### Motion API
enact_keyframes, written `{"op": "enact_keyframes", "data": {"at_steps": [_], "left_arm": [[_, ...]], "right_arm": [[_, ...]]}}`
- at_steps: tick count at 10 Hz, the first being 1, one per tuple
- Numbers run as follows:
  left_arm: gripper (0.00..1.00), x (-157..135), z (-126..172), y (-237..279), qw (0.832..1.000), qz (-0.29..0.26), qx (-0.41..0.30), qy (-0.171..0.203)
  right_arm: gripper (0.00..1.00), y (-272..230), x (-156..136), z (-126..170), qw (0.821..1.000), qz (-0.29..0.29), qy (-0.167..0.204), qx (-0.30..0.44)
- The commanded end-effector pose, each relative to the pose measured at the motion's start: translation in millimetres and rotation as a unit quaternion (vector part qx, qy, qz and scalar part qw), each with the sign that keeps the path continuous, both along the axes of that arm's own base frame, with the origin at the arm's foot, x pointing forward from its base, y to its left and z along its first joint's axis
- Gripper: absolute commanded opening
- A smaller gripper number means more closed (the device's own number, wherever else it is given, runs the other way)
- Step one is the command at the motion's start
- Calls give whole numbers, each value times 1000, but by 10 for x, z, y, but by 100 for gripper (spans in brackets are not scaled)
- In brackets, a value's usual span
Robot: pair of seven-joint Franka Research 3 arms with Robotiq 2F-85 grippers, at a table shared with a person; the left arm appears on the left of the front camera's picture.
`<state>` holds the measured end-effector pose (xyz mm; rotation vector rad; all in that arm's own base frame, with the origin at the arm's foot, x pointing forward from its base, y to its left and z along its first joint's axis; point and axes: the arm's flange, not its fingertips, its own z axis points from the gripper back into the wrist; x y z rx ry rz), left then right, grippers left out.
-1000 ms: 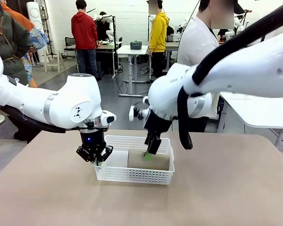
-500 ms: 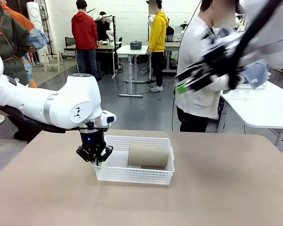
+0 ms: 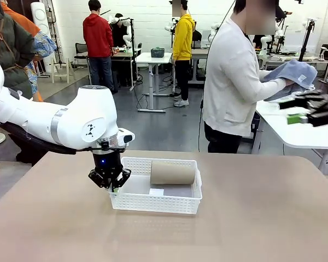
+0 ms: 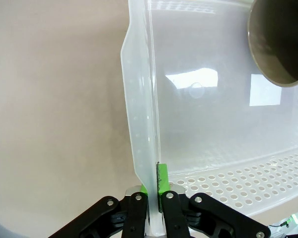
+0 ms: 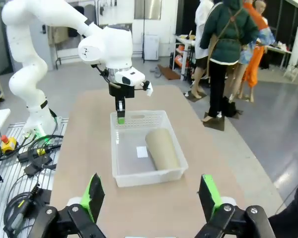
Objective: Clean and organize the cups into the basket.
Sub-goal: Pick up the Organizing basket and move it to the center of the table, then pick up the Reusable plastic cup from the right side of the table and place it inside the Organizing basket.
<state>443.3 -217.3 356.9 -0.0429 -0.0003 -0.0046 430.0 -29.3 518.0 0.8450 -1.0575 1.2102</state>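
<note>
Roughly a third done, by my reading. In the front view one tan cup lay on its side in the basket, along the far wall, with its long axis running left to right; the other cups were left to do. The left gripper was pinched tight on the basket's left rim. From the left wrist, the cup's open mouth faced that gripper. From the right wrist, the right gripper hung well apart from the basket, jaws wide, holding nothing.

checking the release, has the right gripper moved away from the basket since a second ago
Yes. The right gripper has gone up and right, off the cup in the basket.
</note>
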Motion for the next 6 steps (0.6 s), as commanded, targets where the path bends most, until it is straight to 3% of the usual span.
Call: {"op": "enact_keyframes", "data": {"at_steps": [1,3,6], "left_arm": [[0,5,25,-6,1000,1,-2,-4],[0,5,25,-6,1000,1,-2,-4],[0,5,25,-6,1000,1,-2,-4]], "right_arm": [[100,-364,-36,-202,999,-8,-22,38],[100,-798,-161,-453,998,-12,-38,57],[100,-1134,-303,-690,997,-36,-21,66]]}}
